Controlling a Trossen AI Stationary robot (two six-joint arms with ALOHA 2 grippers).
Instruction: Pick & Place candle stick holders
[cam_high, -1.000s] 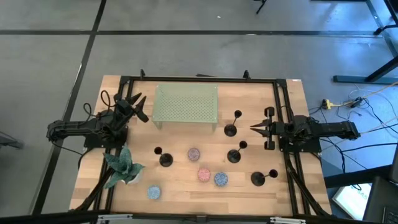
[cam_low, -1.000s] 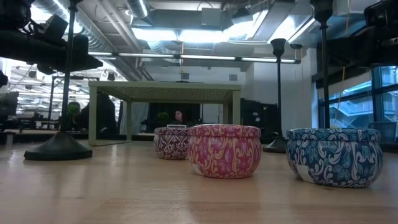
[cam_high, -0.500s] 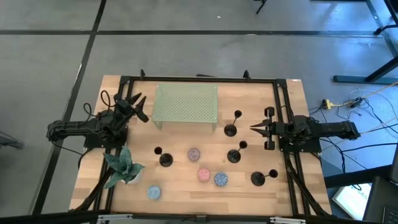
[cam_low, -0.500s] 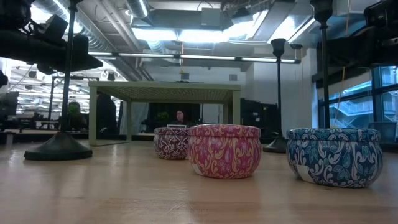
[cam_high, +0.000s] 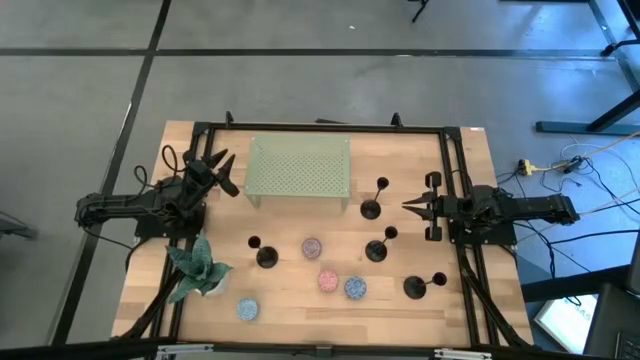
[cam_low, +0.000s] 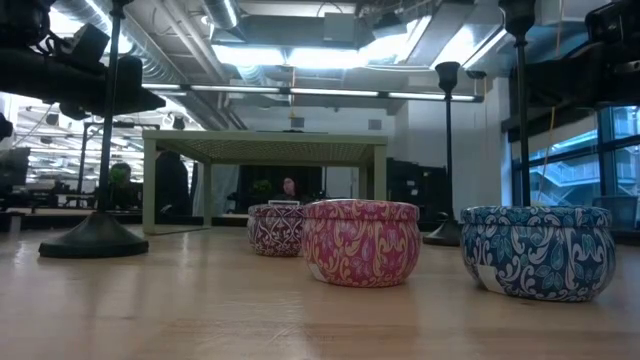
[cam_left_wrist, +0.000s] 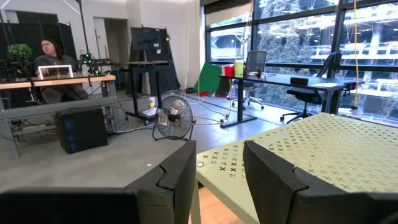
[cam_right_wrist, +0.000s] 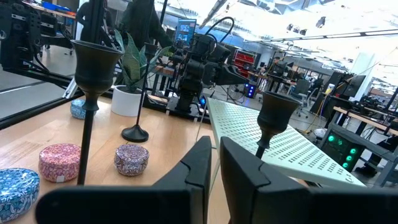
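Note:
Four slim black candle stick holders stand upright on their round bases on the wooden table: one (cam_high: 370, 207) beside the green shelf, one (cam_high: 377, 249) near it, one (cam_high: 414, 287) toward the near right, and one (cam_high: 265, 256) left of centre. My left gripper (cam_high: 224, 172) is open and empty at the shelf's left end; the wrist view (cam_left_wrist: 221, 180) shows the shelf and the room past its fingers. My right gripper (cam_high: 408, 205) is shut and empty, a little to the right of the first holder. Three holders (cam_right_wrist: 93, 59) (cam_right_wrist: 276, 118) rise in front of it in the right wrist view.
A green perforated shelf (cam_high: 298, 168) stands at the far middle. Small round candle tins (cam_high: 312, 246) (cam_high: 328, 280) (cam_high: 355, 288) (cam_high: 247, 309) sit among the holders. A potted plant (cam_high: 198, 270) stands near left. A black frame (cam_high: 320, 127) borders the table. A person (cam_left_wrist: 53, 53) sits beyond the table.

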